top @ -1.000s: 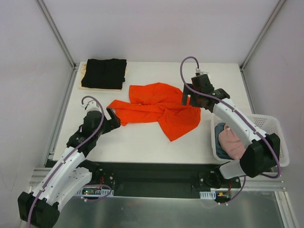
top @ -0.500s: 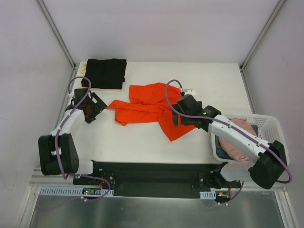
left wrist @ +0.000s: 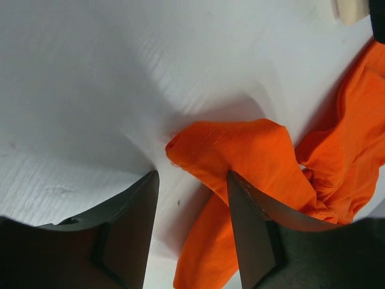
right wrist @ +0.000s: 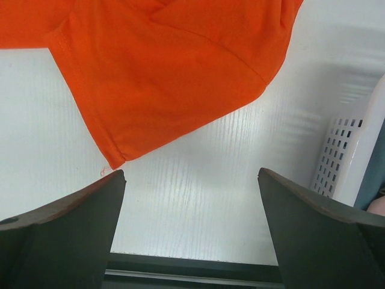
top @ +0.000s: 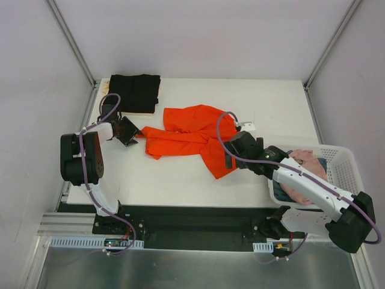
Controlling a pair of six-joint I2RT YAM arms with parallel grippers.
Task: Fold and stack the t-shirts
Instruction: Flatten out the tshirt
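Observation:
The bright orange-red t-shirt [top: 192, 135] lies crumpled across the middle of the table. My left gripper [top: 129, 133] sits at its left sleeve tip. In the left wrist view the jaws [left wrist: 192, 176] stand partly closed, still apart, with the sleeve's edge [left wrist: 252, 150] lying between them and against the right finger. My right gripper [top: 231, 158] hovers wide open over the shirt's lower right corner. In the right wrist view the hem [right wrist: 168, 72] lies just beyond the fingertips [right wrist: 191, 173], with bare table between them. A folded black t-shirt [top: 133, 91] rests on a cream one [top: 127, 111] at the back left.
A white lattice basket [top: 344, 158] stands at the right edge with a pink shirt [top: 305, 158] and dark blue cloth [top: 322, 164] inside; its wall [right wrist: 343, 150] shows beside my right finger. The table's front edge runs just below the right gripper.
My left arm swung out to the sleeve tip and its jaws narrowed around the edge. My right arm came down from the back to the shirt's lower right corner.

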